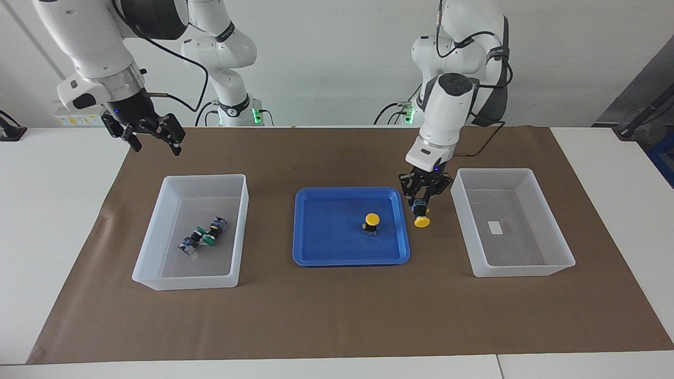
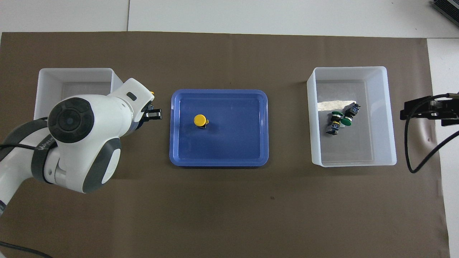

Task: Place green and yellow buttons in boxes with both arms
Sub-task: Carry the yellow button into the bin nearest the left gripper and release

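Observation:
Two green buttons (image 1: 202,237) lie in the box (image 1: 158,210) at the right arm's end; they also show in the overhead view (image 2: 340,118). My right gripper (image 1: 154,145) is open, empty and raised high, over the mat just outside that box (image 2: 391,118). My left gripper (image 1: 421,202) is shut on a yellow button (image 1: 421,220) and holds it sideways in the air over the gap between the blue tray (image 1: 326,258) and the empty box (image 1: 547,221) at the left arm's end. A second yellow button (image 1: 372,221) stands in the tray, also in the overhead view (image 2: 200,120).
A brown mat (image 1: 337,316) covers the table's middle. In the overhead view the left arm hides part of the empty box (image 2: 43,93), most of the left gripper (image 2: 150,114) and the held button. The right gripper's black body (image 2: 430,109) enters there from the edge.

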Robot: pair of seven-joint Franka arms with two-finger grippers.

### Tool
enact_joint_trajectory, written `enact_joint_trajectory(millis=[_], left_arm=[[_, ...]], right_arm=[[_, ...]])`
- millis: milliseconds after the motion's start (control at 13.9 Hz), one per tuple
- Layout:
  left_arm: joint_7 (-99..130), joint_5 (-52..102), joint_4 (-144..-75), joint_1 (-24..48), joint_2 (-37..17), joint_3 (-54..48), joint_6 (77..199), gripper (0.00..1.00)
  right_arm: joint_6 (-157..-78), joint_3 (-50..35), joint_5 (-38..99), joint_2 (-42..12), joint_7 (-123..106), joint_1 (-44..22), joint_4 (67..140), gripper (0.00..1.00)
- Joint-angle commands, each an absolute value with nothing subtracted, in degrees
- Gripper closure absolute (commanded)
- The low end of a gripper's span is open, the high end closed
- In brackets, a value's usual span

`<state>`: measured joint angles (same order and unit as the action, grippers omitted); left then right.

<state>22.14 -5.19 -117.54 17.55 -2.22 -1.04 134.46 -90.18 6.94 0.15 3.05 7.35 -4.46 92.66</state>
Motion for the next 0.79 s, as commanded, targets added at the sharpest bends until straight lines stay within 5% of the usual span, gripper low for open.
enact_joint_trajectory(millis=[0,360,720], left_arm=[[11.91,-6.94,-116.37,7.77,-4.57,-1.49,140.42,1.00],[-1.55,-6.86,-113.90,-6.13,-6.24,-1.67,140.80,1.00],[-3.25,-6.50,-116.01,-7.29,-9.83,-1.67,140.80,1.00]], right_arm=[[-84.74,6.59,-0.79,3.08,6.68,-3.43,89.04,0.00],[-84.81,6.59,-0.70,3.95,6.59,-3.52,90.44,0.00],[-87.70,6.33,-2.02,4.13,2.46,-4.31,91.67,0.00]])
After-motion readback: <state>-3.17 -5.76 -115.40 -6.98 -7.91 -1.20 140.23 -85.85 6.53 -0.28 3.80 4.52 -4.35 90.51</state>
